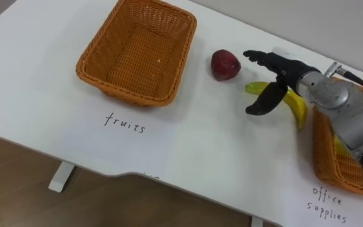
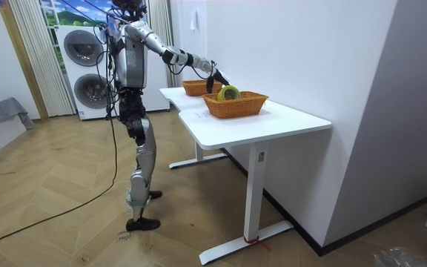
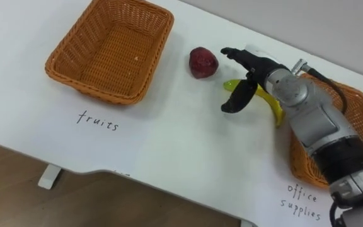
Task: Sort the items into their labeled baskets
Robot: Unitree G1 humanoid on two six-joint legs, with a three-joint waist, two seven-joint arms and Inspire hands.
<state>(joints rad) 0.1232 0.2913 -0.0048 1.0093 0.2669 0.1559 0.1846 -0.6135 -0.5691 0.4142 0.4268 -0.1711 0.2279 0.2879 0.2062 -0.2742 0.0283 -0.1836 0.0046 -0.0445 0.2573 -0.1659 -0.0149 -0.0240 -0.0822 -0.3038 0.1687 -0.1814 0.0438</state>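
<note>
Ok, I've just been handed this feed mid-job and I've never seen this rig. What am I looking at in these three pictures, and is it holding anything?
It is a humanoid robot standing at a white table. Two pictures come from the two eyes of its head camera, looking down at the table. The third comes from a camera across the room and shows the whole robot. At the robot's left is an empty fruits basket, named by writing on the table. Next to it lie a red fruit and a banana. At its right is the office supplies basket, with a yellowish roll inside. The dark fingered thing is its right hand, open over the banana and holding nothing.
</note>
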